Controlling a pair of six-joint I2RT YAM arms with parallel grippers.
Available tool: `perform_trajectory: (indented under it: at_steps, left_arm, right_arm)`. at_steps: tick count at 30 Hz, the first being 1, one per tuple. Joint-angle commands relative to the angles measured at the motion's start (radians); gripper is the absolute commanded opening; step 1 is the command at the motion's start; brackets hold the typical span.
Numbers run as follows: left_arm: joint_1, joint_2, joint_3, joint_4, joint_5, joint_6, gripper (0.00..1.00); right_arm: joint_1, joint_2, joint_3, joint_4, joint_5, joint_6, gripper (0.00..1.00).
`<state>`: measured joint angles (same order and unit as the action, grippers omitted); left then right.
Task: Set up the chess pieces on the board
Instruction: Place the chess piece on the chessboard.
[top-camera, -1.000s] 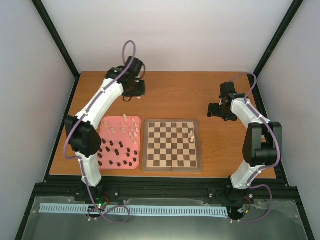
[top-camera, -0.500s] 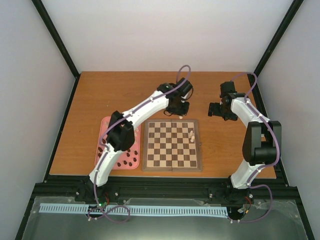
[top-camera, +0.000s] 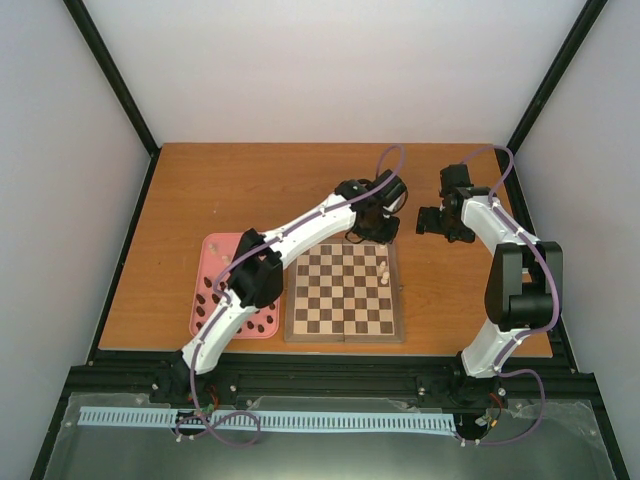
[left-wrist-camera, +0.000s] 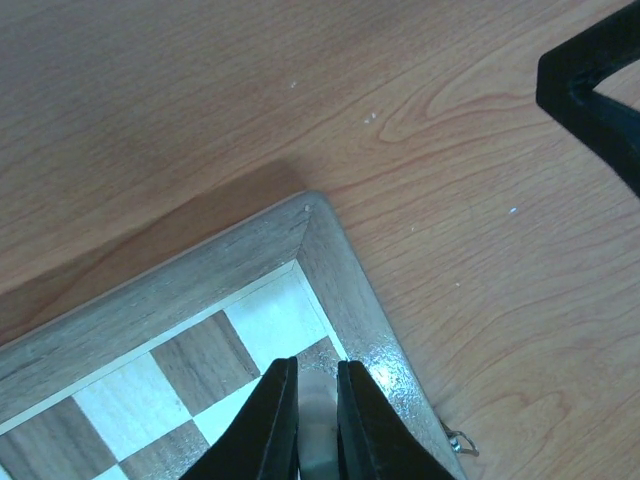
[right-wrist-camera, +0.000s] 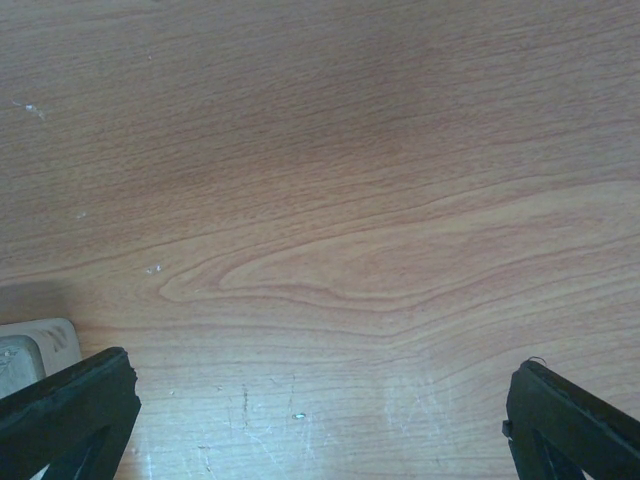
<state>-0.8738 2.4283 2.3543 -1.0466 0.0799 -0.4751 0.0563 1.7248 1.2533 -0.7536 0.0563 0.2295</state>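
1. Orange-brown wooden tabletop lay under both arms, with the square wooden chessboard of tan and brown squares near its front edge and the pink rounded-corner tray just left of the board.
2. Within the last second my left gripper had swung from the far-left part of the table, beyond the tray, across to the board's far right corner.
3. Its fingers were pinched almost together on a small pale thing, which I took for a cream-white chess piece, hanging over the corner squares.
4. That meant the carry was nearly over: the piece was not yet set down, and lowering it onto a square there seemed next.
5. Two cream-white pieces already stood on the board's right side; dark brown-black pieces waited in the tray.
6. My right gripper had stayed put beyond that same corner, fingers spread wide, holding nothing.
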Motion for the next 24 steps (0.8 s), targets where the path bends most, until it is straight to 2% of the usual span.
perform_trajectory:
  at_steps: [1, 24]
  left_arm:
    - [-0.014, 0.027, 0.040, 0.019, 0.008, 0.009, 0.02]
    - [-0.030, 0.047, -0.003, 0.007, 0.008, 0.022, 0.02]
  right_arm:
    - [-0.009, 0.000, -0.015, 0.011, 0.016, 0.003, 1.00]
    - [-0.009, 0.006, -0.018, 0.015, 0.014, 0.000, 1.00]
